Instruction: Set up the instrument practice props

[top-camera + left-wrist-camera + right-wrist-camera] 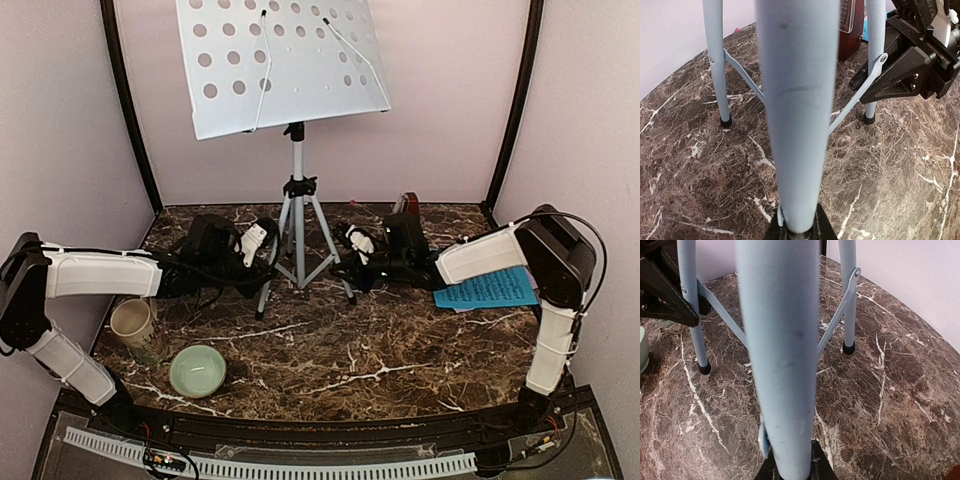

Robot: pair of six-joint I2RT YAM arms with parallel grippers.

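Stand-positioning step, likely; left claw and right claw each pinched on a music stand leg passing through its grip; next needs the two legs pulled apart.

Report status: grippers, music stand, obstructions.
Left gripper shut on music stand leg; right gripper likewise. Stand upright. Metronome just behind right gripper.

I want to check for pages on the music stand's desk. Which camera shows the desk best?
Top external: the music stand's white perforated desk shows most of its face, with no page on it. Both wrist views show only the stand's legs and braces, close up; the desk is out of frame.
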